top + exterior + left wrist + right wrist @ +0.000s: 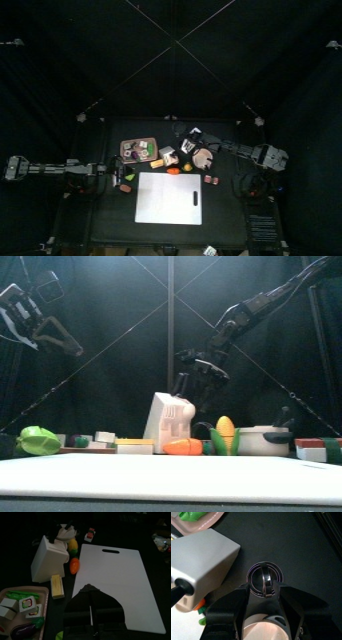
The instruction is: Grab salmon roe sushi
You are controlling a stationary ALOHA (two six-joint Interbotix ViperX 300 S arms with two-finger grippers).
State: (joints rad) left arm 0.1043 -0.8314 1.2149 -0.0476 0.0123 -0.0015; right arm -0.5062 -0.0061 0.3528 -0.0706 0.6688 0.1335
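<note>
Black curtains pen in the table (pixel 104 215), where the right gripper (pixel 264 576) hangs with its jaws open around nothing, beyond the far edge of the white board (pixel 170 198). The left gripper (pixel 90 609) hovers at the board's left end, its jaws shut. Nothing is grabbed, so I judge the whole task remains: the salmon roe sushi (pixel 127 187) lies on the table just off the board's left edge beside a small green piece (pixel 130 178), near the left jaws and well apart from the right ones.
</note>
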